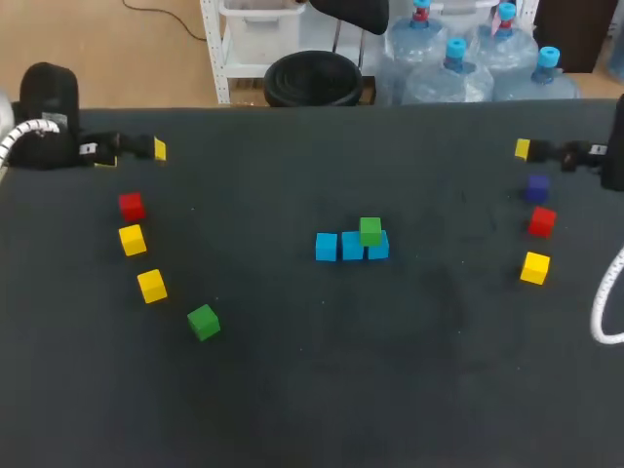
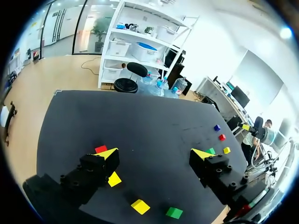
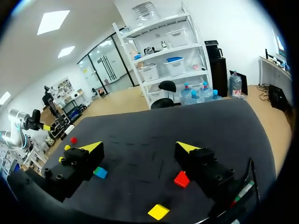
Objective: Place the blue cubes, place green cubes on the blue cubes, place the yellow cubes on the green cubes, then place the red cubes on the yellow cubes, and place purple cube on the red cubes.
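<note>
The left tool (image 2: pixel 154 154) is seen at the far left side of the desk (image 1: pixel 292 390). Its fingers are spread apart and nothing is held between them. Near it a left red cube (image 1: pixel 132 205) is placed. Closer to the front edge a first yellow cube (image 1: pixel 132 239), a second yellow cube (image 1: pixel 151 286) and a loose green cube (image 1: pixel 203 321) are found, each apart from the others. In the middle a row of three blue cubes (image 1: pixel 352 246) is laid side by side, and a stacked green cube (image 1: pixel 370 230) is set on the right end of this row. At the right side a purple cube (image 1: pixel 536 188), a right red cube (image 1: pixel 541 221) and a right yellow cube (image 1: pixel 534 266) are lined up. The right tool (image 3: pixel 139 148) is seen beside the purple cube, released and empty.
</note>
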Controlling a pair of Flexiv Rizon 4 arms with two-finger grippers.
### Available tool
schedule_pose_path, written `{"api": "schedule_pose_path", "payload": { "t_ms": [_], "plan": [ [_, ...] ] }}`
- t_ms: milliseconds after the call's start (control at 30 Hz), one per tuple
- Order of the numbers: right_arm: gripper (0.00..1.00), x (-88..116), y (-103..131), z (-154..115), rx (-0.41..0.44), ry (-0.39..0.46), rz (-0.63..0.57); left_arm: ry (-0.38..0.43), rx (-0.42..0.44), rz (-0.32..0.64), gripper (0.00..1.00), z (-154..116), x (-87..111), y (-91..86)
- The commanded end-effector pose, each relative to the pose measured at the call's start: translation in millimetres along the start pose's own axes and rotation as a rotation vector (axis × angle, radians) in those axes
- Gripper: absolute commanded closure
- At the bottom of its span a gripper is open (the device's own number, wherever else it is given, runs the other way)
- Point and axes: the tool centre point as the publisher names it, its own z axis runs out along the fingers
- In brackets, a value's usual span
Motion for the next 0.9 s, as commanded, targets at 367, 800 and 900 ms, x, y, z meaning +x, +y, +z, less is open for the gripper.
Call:
{"api": "schedule_pose_path", "payload": {
  "t_ms": [367,800,900],
  "plan": [
    [0.00,0.0,0.0,0.0,0.000,0.000,0.000,0.000,0.000,0.000,0.00,0.0,0.0,0.0],
    [0.00,0.0,0.0,0.0,0.000,0.000,0.000,0.034,0.000,0.087,0.00,-9.9,-6.0,-14.4],
    [0.00,0.0,0.0,0.0,0.000,0.000,0.000,0.060,-0.005,0.163,0.00,-18.2,-10.6,-26.7]
  ]
}}
